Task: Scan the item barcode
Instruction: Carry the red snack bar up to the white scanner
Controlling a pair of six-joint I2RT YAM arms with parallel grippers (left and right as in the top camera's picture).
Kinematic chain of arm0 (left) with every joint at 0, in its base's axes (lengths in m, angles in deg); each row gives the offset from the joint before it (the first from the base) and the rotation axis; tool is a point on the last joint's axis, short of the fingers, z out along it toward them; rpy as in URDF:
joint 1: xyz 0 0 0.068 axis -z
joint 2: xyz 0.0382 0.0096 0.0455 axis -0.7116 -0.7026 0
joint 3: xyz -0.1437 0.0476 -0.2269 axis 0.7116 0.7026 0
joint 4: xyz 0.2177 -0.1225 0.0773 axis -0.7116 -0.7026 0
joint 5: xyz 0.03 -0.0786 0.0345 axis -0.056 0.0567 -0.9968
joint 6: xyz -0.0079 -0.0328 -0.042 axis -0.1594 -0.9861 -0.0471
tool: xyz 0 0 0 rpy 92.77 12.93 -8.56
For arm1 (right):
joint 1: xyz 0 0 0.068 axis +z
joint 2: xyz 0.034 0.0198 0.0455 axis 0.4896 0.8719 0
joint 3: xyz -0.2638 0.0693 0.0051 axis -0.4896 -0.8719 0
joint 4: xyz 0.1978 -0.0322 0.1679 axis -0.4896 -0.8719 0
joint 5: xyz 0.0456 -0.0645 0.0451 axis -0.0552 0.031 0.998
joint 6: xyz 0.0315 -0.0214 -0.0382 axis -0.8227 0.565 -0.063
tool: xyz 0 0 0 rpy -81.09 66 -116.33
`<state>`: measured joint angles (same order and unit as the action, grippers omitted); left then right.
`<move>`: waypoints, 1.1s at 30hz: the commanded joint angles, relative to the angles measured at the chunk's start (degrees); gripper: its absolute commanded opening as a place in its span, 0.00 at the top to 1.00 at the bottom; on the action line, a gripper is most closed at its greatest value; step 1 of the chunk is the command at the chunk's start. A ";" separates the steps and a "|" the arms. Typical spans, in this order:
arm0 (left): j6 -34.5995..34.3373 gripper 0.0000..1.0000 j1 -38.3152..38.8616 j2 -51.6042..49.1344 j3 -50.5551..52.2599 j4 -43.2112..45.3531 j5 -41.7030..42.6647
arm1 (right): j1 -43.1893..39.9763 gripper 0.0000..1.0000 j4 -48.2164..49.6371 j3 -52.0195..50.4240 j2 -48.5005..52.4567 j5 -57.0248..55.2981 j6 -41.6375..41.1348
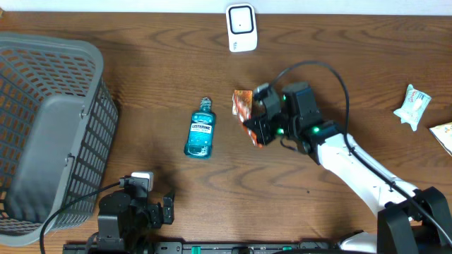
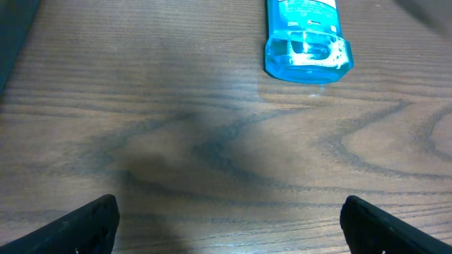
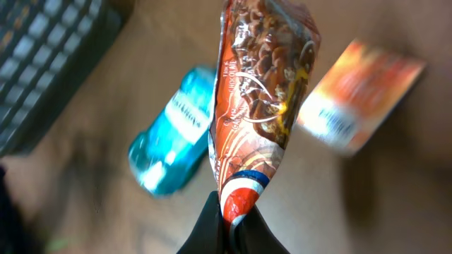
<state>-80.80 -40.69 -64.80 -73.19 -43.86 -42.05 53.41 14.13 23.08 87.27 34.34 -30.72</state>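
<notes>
My right gripper is shut on the bottom corner of a brown and orange snack bag, which stands up in front of the wrist camera. From overhead the right gripper holds that bag just above the table's middle. No barcode shows on the bag's visible side. A white scanner stands at the back edge. My left gripper rests at the front left. In the left wrist view the left gripper is open, with bare wood between its fingers.
A blue mouthwash bottle lies left of the bag. An orange packet lies flat beside the right gripper. A grey mesh basket fills the left side. Two small packets lie at the right edge.
</notes>
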 commanded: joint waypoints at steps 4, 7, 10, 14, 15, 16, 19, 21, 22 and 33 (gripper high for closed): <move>-0.24 0.00 0.17 -0.07 0.15 -0.17 0.11 | 0.39 0.99 1.49 8.09 2.80 -5.31 5.77; -0.24 0.00 0.17 -0.07 0.15 -0.17 0.11 | 0.37 0.99 2.86 12.52 7.48 -5.62 9.16; -0.24 0.00 0.17 -0.07 0.15 -0.17 0.11 | 0.48 0.99 3.19 19.91 14.51 -8.74 10.82; -0.24 0.00 0.17 -0.07 0.15 -0.17 0.11 | 0.55 0.99 3.19 31.34 25.29 -13.05 14.36; -0.24 0.00 0.17 -0.07 0.15 -0.17 0.11 | 0.55 0.99 3.21 34.60 28.04 -14.60 15.15; -0.24 0.00 0.17 -0.07 0.15 -0.17 0.11 | 0.52 0.99 3.21 37.55 30.45 -16.02 15.69; -0.24 0.00 0.17 -0.07 0.15 -0.17 0.11 | 0.52 0.99 3.93 47.08 37.68 -19.54 18.78; -0.24 0.01 0.17 -0.07 0.15 -0.17 0.11 | 0.42 0.99 4.94 53.22 42.16 -22.23 20.31; -0.24 0.00 0.17 -0.07 0.15 -0.17 0.11 | 0.28 0.99 5.31 56.37 44.28 -23.54 20.50; -0.24 0.00 0.17 -0.07 0.15 -0.17 0.11 | -1.09 0.99 11.21 76.04 61.59 -27.34 20.46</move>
<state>-80.80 -40.69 -64.80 -73.19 -43.86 -42.05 52.80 23.63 96.24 145.34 8.66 -11.20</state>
